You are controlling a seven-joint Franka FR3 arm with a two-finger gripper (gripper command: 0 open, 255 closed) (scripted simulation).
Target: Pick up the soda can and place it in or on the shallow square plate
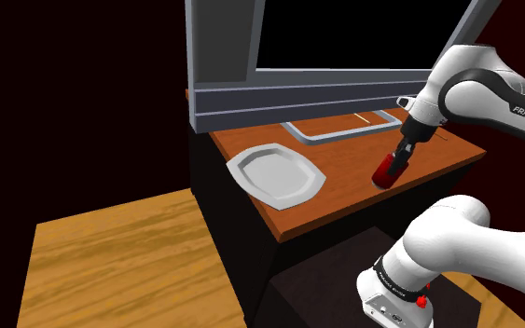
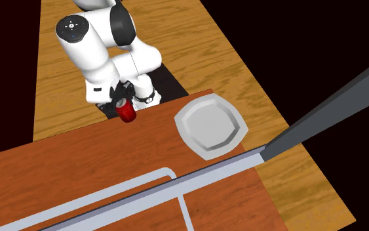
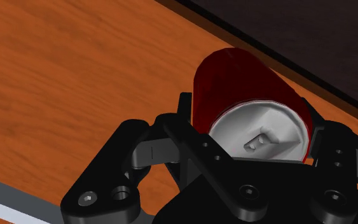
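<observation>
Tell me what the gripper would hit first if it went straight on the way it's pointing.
The gripper is clasped on the red soda can, so that comes first. Beyond the can lies the wooden tabletop, near its edge; how far below is unclear.

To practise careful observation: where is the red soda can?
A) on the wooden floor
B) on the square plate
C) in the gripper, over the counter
C: the gripper clasps the soda can over the counter, and the plate beside it lies bare.
</observation>
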